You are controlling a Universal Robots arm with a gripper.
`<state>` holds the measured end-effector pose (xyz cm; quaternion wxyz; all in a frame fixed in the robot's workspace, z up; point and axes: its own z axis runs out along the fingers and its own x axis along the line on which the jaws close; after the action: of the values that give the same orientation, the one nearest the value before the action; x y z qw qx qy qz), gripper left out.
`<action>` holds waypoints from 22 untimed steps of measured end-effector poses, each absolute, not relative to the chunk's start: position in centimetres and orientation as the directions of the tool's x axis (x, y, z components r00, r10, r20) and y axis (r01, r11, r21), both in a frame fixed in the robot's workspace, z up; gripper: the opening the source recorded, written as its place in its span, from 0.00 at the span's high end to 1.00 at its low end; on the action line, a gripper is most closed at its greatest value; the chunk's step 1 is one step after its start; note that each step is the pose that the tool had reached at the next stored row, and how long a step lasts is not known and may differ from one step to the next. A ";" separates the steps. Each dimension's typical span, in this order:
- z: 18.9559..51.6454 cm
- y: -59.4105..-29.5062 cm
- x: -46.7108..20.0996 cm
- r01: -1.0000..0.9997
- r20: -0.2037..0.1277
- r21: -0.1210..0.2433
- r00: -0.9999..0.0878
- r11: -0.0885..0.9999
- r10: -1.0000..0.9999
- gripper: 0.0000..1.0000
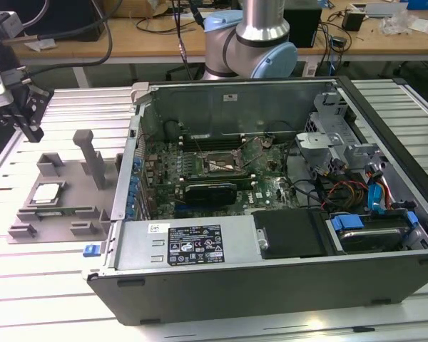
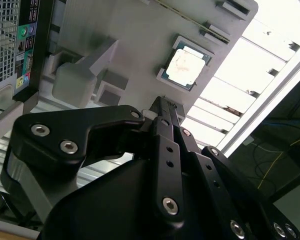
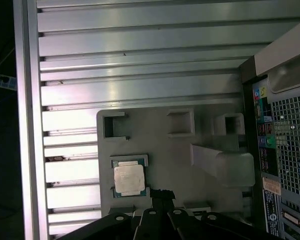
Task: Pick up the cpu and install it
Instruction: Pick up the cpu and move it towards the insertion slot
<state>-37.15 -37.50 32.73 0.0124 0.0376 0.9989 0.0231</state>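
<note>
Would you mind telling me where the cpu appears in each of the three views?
Exterior view: the cpu lies in the grey tray, to the exterior view's left of the computer case.
Second wrist view: the cpu lies in its tray recess, just beyond the gripper.
First wrist view: same recess, close to the gripper.
Shared landmark: the grey tray.

Computer case (image 1: 271,214): open, lying on its side on the slatted metal surface (image 1: 50,299).
Inside the case: green motherboard (image 1: 164,171) with a black, metal-framed socket (image 1: 222,164) near its middle; coloured cables (image 1: 342,191) toward the exterior view's right.
Grey fixture tray (image 1: 75,187): just beside the case, at the exterior view's left, bearing an upright post (image 1: 93,158).
Wooden bench (image 1: 128,32): behind the case.
</note>
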 end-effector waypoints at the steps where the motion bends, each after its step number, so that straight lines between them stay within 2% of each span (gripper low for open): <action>1: 32.7 -37.5 -37.1 0.075 -0.023 0.047 -0.997 0.996 0.076 0.89; 22: 30.4 -37.5 -37.8 0.075 -0.024 0.036 -0.997 0.997 0.075 0.89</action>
<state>-37.80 -37.50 30.39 0.0129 0.0375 0.9991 0.0174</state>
